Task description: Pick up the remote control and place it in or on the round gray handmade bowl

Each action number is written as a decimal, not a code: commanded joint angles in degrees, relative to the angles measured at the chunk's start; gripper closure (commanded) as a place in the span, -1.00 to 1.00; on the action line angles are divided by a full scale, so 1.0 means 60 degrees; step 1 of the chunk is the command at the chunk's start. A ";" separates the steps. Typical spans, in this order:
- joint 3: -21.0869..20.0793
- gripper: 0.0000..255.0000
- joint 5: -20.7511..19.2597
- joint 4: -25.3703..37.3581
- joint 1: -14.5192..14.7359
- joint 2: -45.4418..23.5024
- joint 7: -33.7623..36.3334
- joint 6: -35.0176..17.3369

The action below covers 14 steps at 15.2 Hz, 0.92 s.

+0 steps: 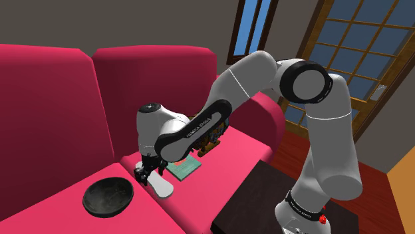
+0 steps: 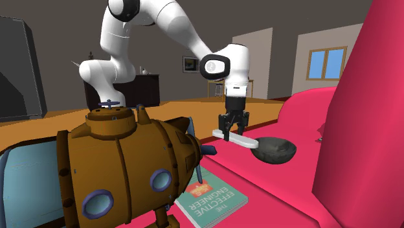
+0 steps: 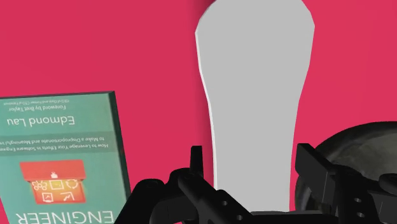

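Note:
A plain white, elongated remote control (image 3: 254,95) sits between my black fingers (image 3: 194,167), which clasp its narrow end. My gripper (image 1: 145,174) is shut on it, just over the red sofa seat (image 1: 226,159). The remote (image 1: 160,187) pokes out from under the hand toward the seat's front edge. The round dark grey bowl (image 1: 108,197) rests on the seat close beside the gripper, to the shoulder view's left. In the second exterior view the gripper (image 2: 233,133) holds the remote (image 2: 241,139) next to the bowl (image 2: 275,151). The bowl's rim (image 3: 359,156) also appears beside one finger.
A teal book (image 3: 57,159) lies flat on the seat on the other side of the remote from the bowl. A brown submarine model (image 2: 123,168) stands farther along the seat. The red backrest (image 1: 60,100) rises behind. The dark stand (image 1: 266,199) sits off the sofa's front.

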State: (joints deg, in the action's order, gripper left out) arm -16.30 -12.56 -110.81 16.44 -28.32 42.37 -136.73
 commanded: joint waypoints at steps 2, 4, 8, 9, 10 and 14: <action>-0.0079 1.00 0.0125 -0.0019 -0.0072 0.0309 -0.0094 0.0279; -0.0125 1.00 0.0202 0.0005 -0.0105 0.0484 -0.0146 0.0470; -0.0209 1.00 0.0352 0.0078 -0.0164 0.0818 -0.0247 0.0863; -0.0228 1.00 0.0389 0.0101 -0.0178 0.0898 -0.0272 0.0963; -0.0230 1.00 0.0395 0.0103 -0.0180 0.0911 -0.0276 0.0977; -0.0186 1.00 0.0115 0.2128 0.0410 -0.0345 0.0166 0.1806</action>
State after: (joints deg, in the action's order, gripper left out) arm -17.46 -11.46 -100.38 18.07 -28.73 42.66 -126.66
